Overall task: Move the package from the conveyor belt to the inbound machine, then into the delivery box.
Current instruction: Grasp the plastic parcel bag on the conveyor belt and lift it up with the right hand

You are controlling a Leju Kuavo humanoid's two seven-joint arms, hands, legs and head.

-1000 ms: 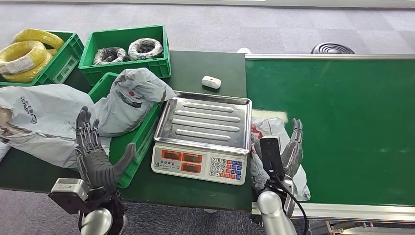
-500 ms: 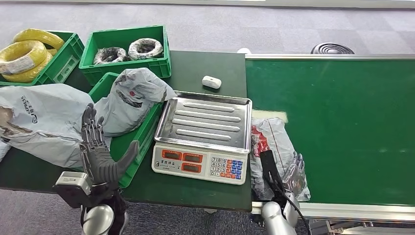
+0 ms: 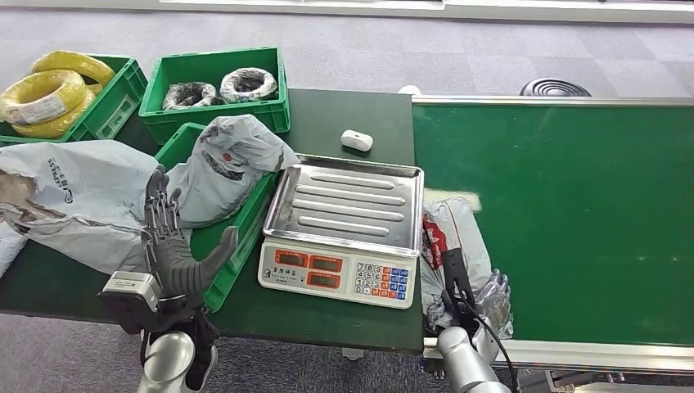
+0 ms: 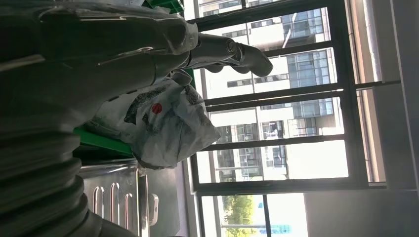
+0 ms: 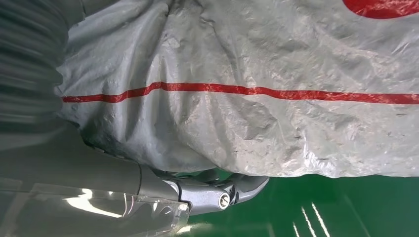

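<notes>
Head view: right hand (image 3: 488,288) is open beside the package (image 3: 455,233), fingers partly hidden; left hand (image 3: 173,250) spread, holding nothing.

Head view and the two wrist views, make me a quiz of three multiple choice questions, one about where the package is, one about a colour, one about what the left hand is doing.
1. Where does the grey package lie?
A. on the scale's tray
B. on the conveyor belt, at its end beside the scale
C. in a green crate

2. What colour are the wire coils in the far left crate?
A. yellow
B. red
C. blue

3. How is the left hand?
A. gripping a grey bag
B. pressing the scale's keys
C. raised, fingers apart, holding nothing

Answers:
1 B, the package rests on the green belt by the scale, with the right hand at its near end.
2 A, the coils there are bright yellow.
3 C, the head view shows its fingers spread with nothing between them.
</notes>
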